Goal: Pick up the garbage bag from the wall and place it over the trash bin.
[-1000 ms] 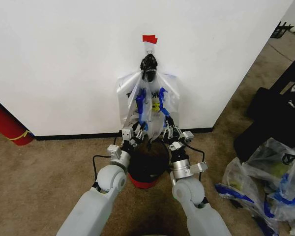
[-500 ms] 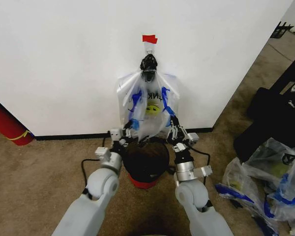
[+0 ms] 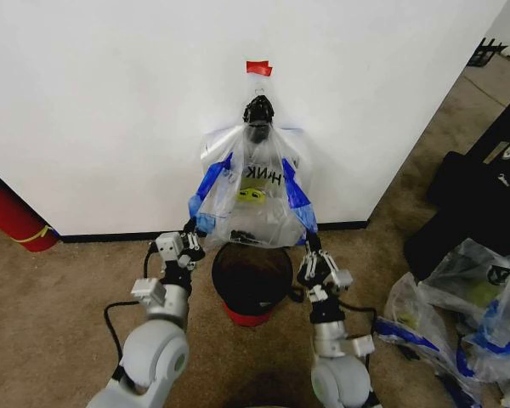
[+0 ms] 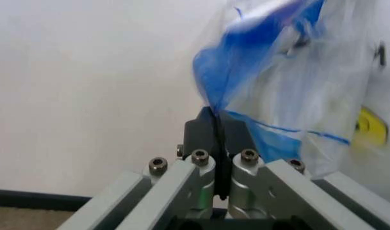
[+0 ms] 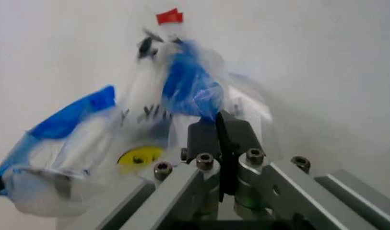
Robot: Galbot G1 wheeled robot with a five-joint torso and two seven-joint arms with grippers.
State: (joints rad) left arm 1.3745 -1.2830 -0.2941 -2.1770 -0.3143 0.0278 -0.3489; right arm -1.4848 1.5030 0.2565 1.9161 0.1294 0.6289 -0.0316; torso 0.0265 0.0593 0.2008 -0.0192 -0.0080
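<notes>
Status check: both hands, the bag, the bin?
Left hand and right hand each shut on the garbage bag, one blue band apiece. Mouth spread above the trash bin, top tied at the wall. Nothing between.

On my head camera I read black print on the thin see-through plastic bag with blue bands (image 3: 253,197), hanging on the white wall (image 3: 110,102): the letters run mirrored, seen through the film, roughly "HNK". Below them sits a yellow smiley sign (image 3: 252,195). I can read no other lettering anywhere.
</notes>
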